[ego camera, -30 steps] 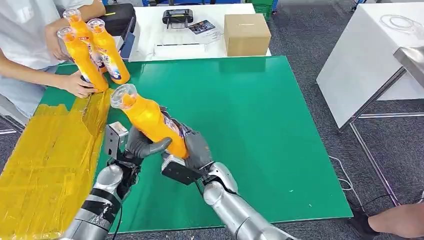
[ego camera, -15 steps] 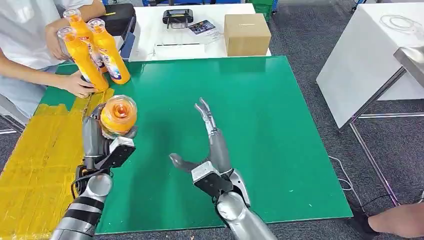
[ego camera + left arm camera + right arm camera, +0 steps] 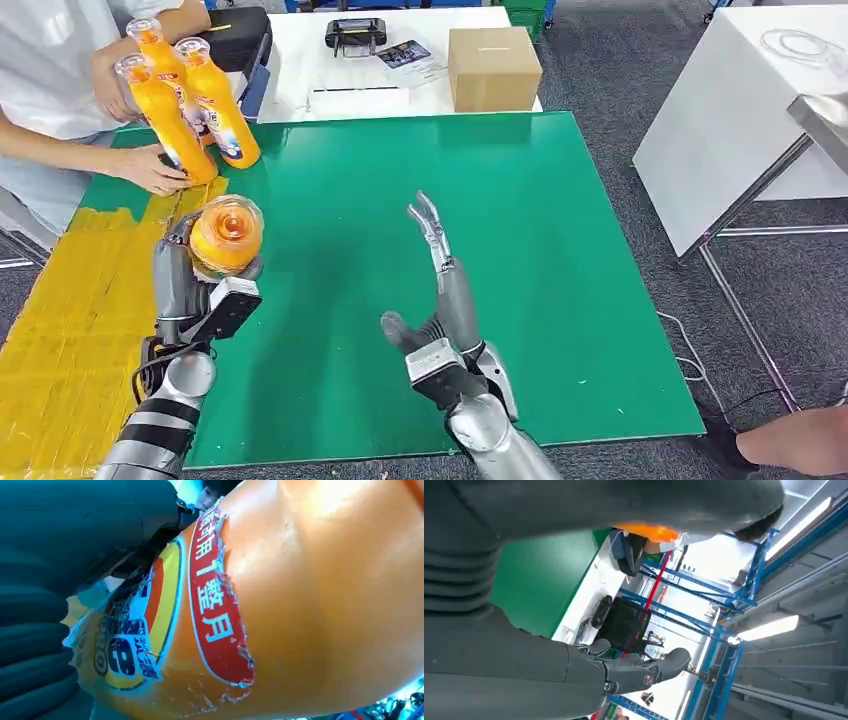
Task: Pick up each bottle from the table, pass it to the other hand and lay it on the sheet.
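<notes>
Right now my left hand holds the orange bottle, with my fingers wrapped around its body. From my head I see the bottle's clear cap end pointing up at me, so its long side runs up and down, nearly straight toward my eyes. Close up, the left wrist view shows its torn label against my dark fingers, so the grip looks tight.

My right hand holds nothing. Its fingers are spread and stretched out over the green mat, well apart from the bottle. The pass from hand to hand looks done to me, so the right hand has no part in what comes next.

Next comes the yellow sheet. It lies on my left side, just beside and under my left hand, so this hand is the near one. I think the bottle has to tip over from standing up to lying flat, with its long side along the sheet. If I let go while it points up, it may fall and roll.

At the far corner a person holds three more bottles standing on the table, near the sheet's far end. I should put mine down away from them.
</notes>
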Robot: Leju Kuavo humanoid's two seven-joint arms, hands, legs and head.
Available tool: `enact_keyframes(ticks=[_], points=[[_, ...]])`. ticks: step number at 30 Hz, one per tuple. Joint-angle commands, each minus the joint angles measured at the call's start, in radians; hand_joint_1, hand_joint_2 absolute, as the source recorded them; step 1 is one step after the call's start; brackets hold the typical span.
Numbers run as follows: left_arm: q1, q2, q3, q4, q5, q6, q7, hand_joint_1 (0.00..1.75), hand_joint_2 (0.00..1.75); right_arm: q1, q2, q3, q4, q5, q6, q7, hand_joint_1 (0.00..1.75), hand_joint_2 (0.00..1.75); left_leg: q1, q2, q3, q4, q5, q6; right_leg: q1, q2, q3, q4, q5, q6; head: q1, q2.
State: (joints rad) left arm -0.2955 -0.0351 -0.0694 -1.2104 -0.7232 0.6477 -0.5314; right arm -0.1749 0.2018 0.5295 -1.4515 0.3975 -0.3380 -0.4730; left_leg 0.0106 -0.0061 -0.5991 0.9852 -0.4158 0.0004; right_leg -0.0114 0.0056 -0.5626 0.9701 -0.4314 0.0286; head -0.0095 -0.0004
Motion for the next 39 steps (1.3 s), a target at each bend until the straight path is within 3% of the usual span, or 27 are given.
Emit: enact_keyframes(ticks=[1,6,10,12,13,15,16,25,28,31,33,39], points=[[0.037,-0.07,0.324,-0.024,-0.52,0.05,-0.004,1.75,1.75,0.037,-0.085,0.004,-0.113,-0.107,0.013,-0.02,0.0,1.75,0.0,0.002,0.004,-0.001,-0.002,0.0,0.0,0.001,0.004,-0.002,-0.001,0.0,0.0,0.0],[0.07,-0.042,0.452,-0.037,-0.707,0.05,-0.023,1.75,1.75,0.056,-0.122,-0.03,-0.14,-0.181,0.032,-0.016,0.0,1.75,0.001,0.004,0.006,0.0,-0.003,0.001,0.001,0.003,0.007,-0.002,-0.002,-0.001,0.0,0.0],[0.082,0.006,0.431,-0.029,-0.754,0.05,0.031,1.75,1.75,0.058,-0.13,-0.044,-0.133,-0.204,0.037,-0.018,0.0,1.75,0.001,0.004,0.009,-0.001,-0.004,0.0,0.001,0.002,0.008,-0.002,-0.002,-0.002,0.0,0.0],[0.098,0.06,0.377,-0.034,-0.797,0.05,0.11,1.75,1.75,0.058,-0.136,-0.046,-0.131,-0.214,0.039,-0.02,0.0,1.75,0.001,0.003,0.007,-0.001,-0.003,0.0,0.001,0.002,0.007,-0.002,-0.002,-0.002,0.0,0.0],[0.118,0.217,0.179,-0.014,-0.848,0.05,0.346,1.75,1.75,0.053,-0.144,-0.04,-0.125,-0.22,0.046,-0.023,0.0,1.75,0.001,0.002,0.008,0.0,-0.004,0.0,0.001,0.001,0.008,-0.002,-0.003,-0.002,0.0,0.0],[0.094,0.325,0.035,0.047,-0.848,0.05,0.503,1.75,1.75,0.046,-0.145,-0.033,-0.115,-0.226,0.047,-0.026,0.0,1.75,0.002,0.005,0.007,0.0,-0.004,0.0,0.002,0.003,0.006,-0.001,-0.002,-0.002,0.0,0.0],[0.083,0.339,0.014,0.067,-0.848,0.05,0.526,1.75,1.75,0.045,-0.145,-0.033,-0.113,-0.226,0.047,-0.026,0.0,1.75,0.001,0.002,0.004,-0.001,-0.002,0.0,0.001,0.001,0.004,-0.001,-0.001,-0.001,0.001,0.0],[0.057,0.317,0.094,0.178,-0.848,0.05,0.467,1.75,1.75,0.039,-0.151,-0.031,-0.106,-0.235,0.045,-0.029,0.0,1.75,0.001,0.001,0.005,-0.001,-0.002,0.001,0.001,0.0,0.004,-0.001,-0.002,-0.001,0.001,0.0],[0.046,0.351,0.037,0.208,-0.848,0.05,0.51,1.75,1.75,0.033,-0.15,-0.027,-0.097,-0.235,0.046,-0.028,0.0,1.75,0.001,0.003,0.005,-0.001,-0.002,0.0,0.0,0.001,0.005,-0.001,-0.002,-0.001,0.0,0.0],[0.013,0.442,-0.167,0.264,-0.848,0.05,0.658,1.75,1.75,0.021,-0.15,-0.015,-0.08,-0.233,0.05,-0.025,0.0,1.75,0.001,0.0,0.002,-0.001,0.0,0.0,0.0,-0.001,0.002,-0.001,-0.001,-0.001,0.001,0.0],[0.012,0.433,-0.156,0.274,-0.848,0.05,0.639,1.75,1.75,0.017,-0.149,-0.013,-0.076,-0.232,0.051,-0.025,0.0,1.75,0.002,-0.001,0.007,0.0,-0.002,-0.001,0.001,-0.003,0.008,-0.001,-0.003,-0.003,0.001,0.0],[0.012,0.433,-0.156,0.274,-0.848,0.05,0.639,1.75,1.75,0.017,-0.149,-0.013,-0.076,-0.232,0.051,-0.025,0.0,1.75,0.001,0.001,0.002,-0.001,-0.001,0.0,0.001,0.0,0.002,-0.001,-0.001,-0.001,0.0,0.0]])
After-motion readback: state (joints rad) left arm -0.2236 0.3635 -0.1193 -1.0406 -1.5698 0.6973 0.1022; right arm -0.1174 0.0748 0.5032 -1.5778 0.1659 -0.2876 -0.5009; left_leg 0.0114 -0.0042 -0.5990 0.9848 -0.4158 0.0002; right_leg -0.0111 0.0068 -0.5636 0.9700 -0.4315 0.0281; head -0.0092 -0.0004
